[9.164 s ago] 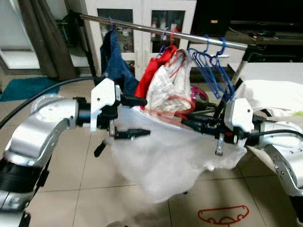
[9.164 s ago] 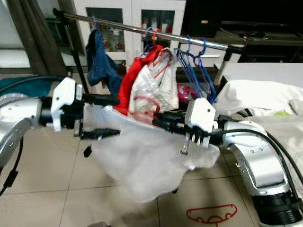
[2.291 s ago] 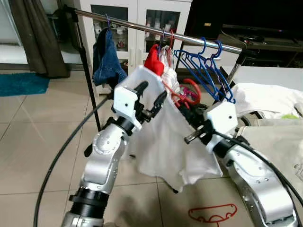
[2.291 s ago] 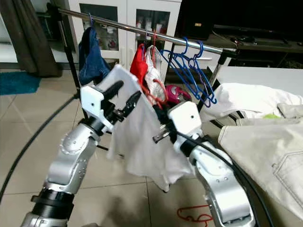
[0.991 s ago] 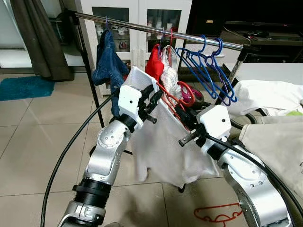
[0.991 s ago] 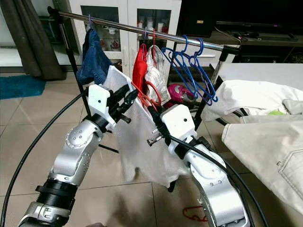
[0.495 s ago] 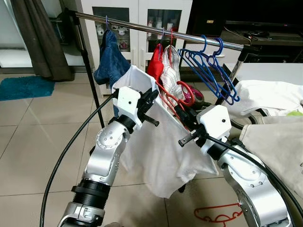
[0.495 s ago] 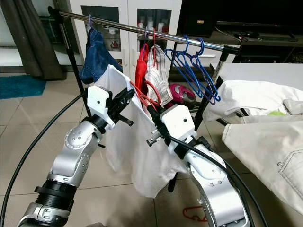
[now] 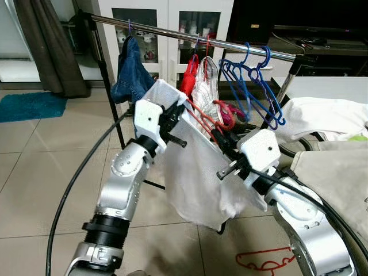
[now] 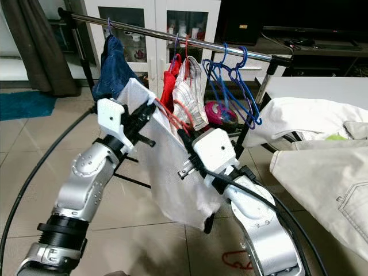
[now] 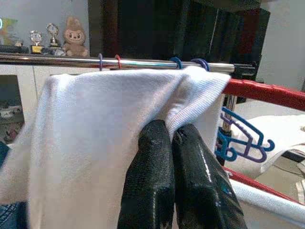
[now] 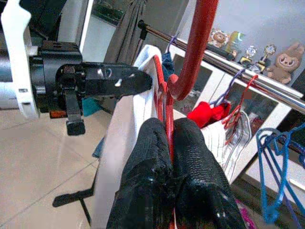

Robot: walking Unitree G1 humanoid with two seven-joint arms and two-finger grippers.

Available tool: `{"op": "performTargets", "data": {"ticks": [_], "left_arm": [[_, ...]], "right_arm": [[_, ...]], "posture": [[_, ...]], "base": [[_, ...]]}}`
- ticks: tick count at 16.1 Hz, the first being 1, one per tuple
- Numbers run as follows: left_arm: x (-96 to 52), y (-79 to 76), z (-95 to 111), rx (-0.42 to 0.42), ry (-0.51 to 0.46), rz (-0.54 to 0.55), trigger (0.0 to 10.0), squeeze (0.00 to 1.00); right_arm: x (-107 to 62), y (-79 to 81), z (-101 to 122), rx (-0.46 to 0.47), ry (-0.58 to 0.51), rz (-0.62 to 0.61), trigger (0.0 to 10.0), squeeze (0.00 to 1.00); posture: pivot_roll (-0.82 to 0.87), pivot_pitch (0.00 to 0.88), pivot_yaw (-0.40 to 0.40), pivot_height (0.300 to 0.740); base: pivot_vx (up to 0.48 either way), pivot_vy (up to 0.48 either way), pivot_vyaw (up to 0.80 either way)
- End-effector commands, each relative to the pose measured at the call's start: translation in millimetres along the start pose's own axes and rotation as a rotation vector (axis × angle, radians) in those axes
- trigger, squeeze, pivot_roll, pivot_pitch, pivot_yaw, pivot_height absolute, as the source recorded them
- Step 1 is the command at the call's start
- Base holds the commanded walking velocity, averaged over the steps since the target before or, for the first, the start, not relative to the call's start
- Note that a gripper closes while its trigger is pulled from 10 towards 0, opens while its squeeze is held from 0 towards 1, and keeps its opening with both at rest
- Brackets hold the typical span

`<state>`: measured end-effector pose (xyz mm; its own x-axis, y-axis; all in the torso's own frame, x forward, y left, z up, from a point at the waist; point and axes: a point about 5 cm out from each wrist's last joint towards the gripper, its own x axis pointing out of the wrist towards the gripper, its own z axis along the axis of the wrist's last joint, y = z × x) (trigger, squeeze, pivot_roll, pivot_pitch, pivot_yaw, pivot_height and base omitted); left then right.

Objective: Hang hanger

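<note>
Both arms raised before a clothes rail [image 9: 172, 33]. The left gripper [image 11: 170, 136] has its two black fingers pressed together on a fold of the white garment [image 9: 198, 172], pinching the cloth at the garment's upper corner; in the left wrist view the fabric bunches directly at the fingertips [image 11: 155, 131] and spreads away from them to one side, with the rail running just beyond the tips. The right gripper [image 12: 169, 126] is closed on the red hanger [image 9: 202, 118]: its fingers clamp the thin red wire of the neck, and the thick red hook [image 12: 195, 45] rises straight out from between the tips, curving above them. The hook sits short of the rail and does not rest on it. The garment is draped over the red hanger and hangs down between and below the two grippers, its lower edge loose above the tiled floor [image 9: 34, 172]. Past the jaws, on the rail, hang a blue denim piece [image 9: 129, 72], a red garment [image 9: 188, 80], a light patterned garment [image 9: 206, 86] and a cluster of bare blue hangers [image 9: 253, 80]. To the outer side of the right gripper lies a pile of pale laundry [image 9: 328, 118]. Another red hanger lies on the floor [image 9: 264, 259] beneath the right arm. A black cable [image 9: 75, 190] loops down beside the left arm.
</note>
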<state>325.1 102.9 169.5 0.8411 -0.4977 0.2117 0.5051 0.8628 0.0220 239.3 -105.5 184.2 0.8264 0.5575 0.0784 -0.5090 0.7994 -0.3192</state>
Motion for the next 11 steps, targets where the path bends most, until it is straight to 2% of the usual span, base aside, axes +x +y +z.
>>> {"op": "performTargets", "data": {"ticks": [1,4,6,8,11], "left_arm": [[1.6,7.4,8,-0.017,-0.027,0.006,0.0,0.00],[-0.1,17.6,16,-0.006,-0.039,-0.006,0.0,0.00],[-0.1,29.6,26,0.029,-0.049,0.013,0.0,0.00],[1.7,50.6,45,0.094,-0.058,0.054,0.0,0.00],[3.8,62.4,62,0.151,-0.066,0.052,0.0,0.00]], "right_arm": [[-2.5,-0.2,7,-0.051,-0.034,0.010,0.0,0.00],[-4.2,1.6,2,-0.099,-0.008,0.034,0.0,0.00],[-6.3,4.7,-2,-0.137,0.013,0.062,0.0,0.00],[-11.7,11.0,-12,-0.177,0.067,0.129,0.0,0.00],[-18.8,15.4,-27,-0.226,0.149,0.188,0.0,0.00]], "posture": [[0.05,0.009,-0.013,0.740],[0.05,0.014,-0.015,0.740],[0.05,0.017,-0.016,0.740],[0.05,0.020,-0.019,0.740],[0.06,0.022,-0.020,0.740]], "base": [[0.000,0.000,0.00],[0.000,0.000,0.00],[0.000,0.000,0.00],[0.000,0.000,0.00],[0.000,0.000,0.00]]}}
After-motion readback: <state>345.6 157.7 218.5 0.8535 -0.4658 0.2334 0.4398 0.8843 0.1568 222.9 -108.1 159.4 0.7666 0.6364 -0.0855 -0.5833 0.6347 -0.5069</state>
